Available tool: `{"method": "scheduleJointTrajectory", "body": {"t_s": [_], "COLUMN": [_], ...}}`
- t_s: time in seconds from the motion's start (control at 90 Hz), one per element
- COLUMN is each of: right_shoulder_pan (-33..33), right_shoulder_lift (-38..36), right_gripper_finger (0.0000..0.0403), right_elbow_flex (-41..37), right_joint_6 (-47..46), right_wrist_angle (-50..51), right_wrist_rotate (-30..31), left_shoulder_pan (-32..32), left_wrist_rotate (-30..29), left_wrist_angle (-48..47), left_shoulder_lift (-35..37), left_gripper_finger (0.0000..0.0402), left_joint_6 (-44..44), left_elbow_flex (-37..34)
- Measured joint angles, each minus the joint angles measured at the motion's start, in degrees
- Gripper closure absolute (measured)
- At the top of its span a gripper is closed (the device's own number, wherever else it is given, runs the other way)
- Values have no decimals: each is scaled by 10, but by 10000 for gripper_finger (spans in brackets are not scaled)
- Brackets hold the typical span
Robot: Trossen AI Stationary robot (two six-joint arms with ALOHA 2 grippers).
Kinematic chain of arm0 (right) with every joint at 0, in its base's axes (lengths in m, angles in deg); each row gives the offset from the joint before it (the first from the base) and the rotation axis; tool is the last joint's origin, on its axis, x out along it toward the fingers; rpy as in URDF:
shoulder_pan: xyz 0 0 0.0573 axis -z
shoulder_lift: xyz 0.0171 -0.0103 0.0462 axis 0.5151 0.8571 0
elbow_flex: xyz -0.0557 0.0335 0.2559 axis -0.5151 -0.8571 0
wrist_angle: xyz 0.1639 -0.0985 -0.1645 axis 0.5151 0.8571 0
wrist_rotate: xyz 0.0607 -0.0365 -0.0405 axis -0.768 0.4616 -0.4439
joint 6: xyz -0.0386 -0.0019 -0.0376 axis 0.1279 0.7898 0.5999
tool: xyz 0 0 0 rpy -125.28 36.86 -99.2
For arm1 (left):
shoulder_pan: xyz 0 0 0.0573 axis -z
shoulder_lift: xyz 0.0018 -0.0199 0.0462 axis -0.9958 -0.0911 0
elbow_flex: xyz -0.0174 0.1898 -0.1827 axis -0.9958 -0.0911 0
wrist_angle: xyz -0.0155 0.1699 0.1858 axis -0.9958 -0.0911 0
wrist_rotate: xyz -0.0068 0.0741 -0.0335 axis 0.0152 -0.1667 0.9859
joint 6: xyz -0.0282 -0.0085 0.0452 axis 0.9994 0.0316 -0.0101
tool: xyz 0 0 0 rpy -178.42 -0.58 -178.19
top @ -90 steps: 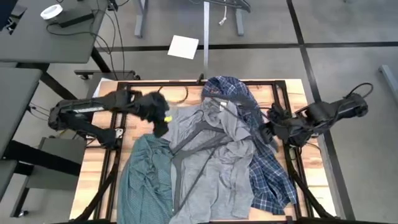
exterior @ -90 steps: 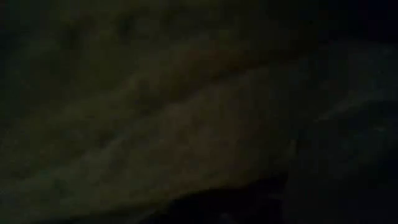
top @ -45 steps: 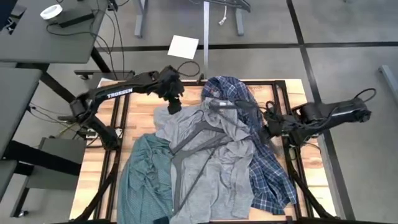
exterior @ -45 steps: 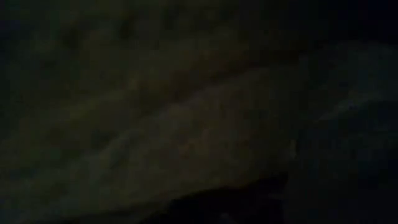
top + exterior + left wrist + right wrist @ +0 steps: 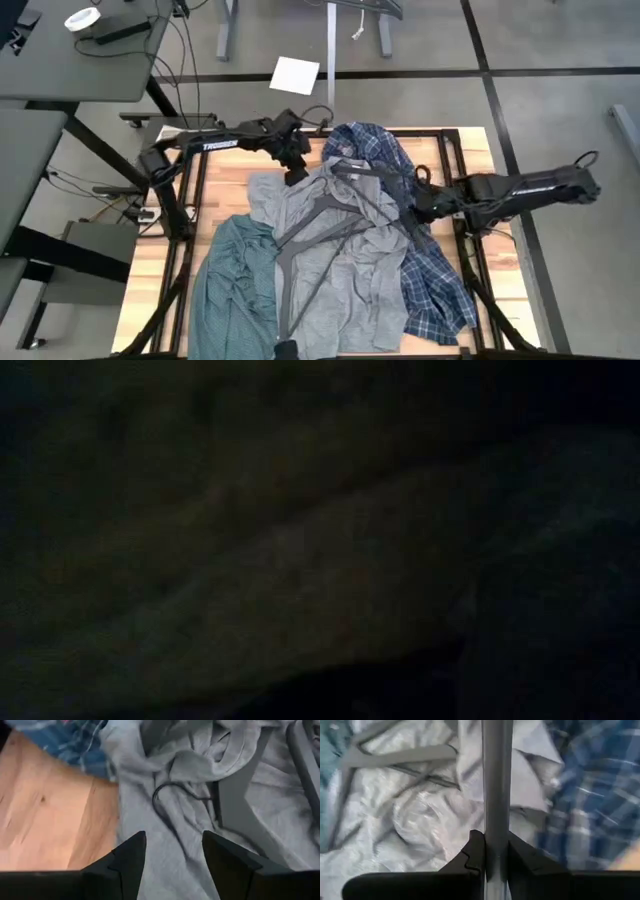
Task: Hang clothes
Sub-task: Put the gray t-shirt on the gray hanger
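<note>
Reaching across the table, the left gripper (image 5: 294,170) has shifted only slightly since a second ago and is still near the grey tee's collar end. The right gripper (image 5: 421,203) has slid in from the table's right side toward the tee too, and a grey hanger (image 5: 496,790) is pinched tight between its fingers. So both arms have closed in on the same shirt. My guess is that the hanger is meant to go into the grey tee first.

The left gripper hangs just over the tee's neck. Its fingers (image 5: 127,857) are spread apart with nothing between them, and grey cloth and a thin dark hook lie right under the gap. The neck hole looks bunched up (so it may be hard to find the opening).

The grey tee lies in the middle of the table (image 5: 160,260), with dark hangers (image 5: 320,222) lying across it. The green shirt (image 5: 235,290) touches the tee on its left side. The plaid shirt (image 5: 425,270) lies on the tee's right side and partly under it, and the right gripper sits over it, just beside the tee's edge.

The low camera shows only dark, so nothing can be told from it.
</note>
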Motion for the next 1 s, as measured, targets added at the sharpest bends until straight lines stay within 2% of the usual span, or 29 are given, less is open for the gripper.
{"method": "scheduleJointTrajectory", "body": {"t_s": [0.133,0.267,0.4,0.544,0.722,0.867,1.0], "right_shoulder_pan": [13,22,46,62,76,84,87], "right_shoulder_lift": [-6,-3,-2,-2,0,0,0], "right_gripper_finger": [370,370,370,370,370,370,370], "right_elbow_flex": [-37,-55,-64,-64,-64,-64,-64], "right_joint_6": [9,24,34,38,48,50,50], "right_wrist_angle": [-64,-63,-61,-68,-87,-89,-91], "right_wrist_rotate": [-30,-54,-76,-83,-82,-82,-80], "left_shoulder_pan": [-1,0,3,3,3,3,10], "left_wrist_rotate": [-13,-19,-19,-20,-22,-27,-34], "left_wrist_angle": [68,124,115,105,167,162,150], "left_shoulder_lift": [-9,-30,-49,-49,-68,-109,-149], "left_gripper_finger": [221,221,221,221,221,221,221], "left_joint_6": [-10,-64,-117,-126,-54,4,18], "left_elbow_flex": [3,4,9,11,13,23,70]}}
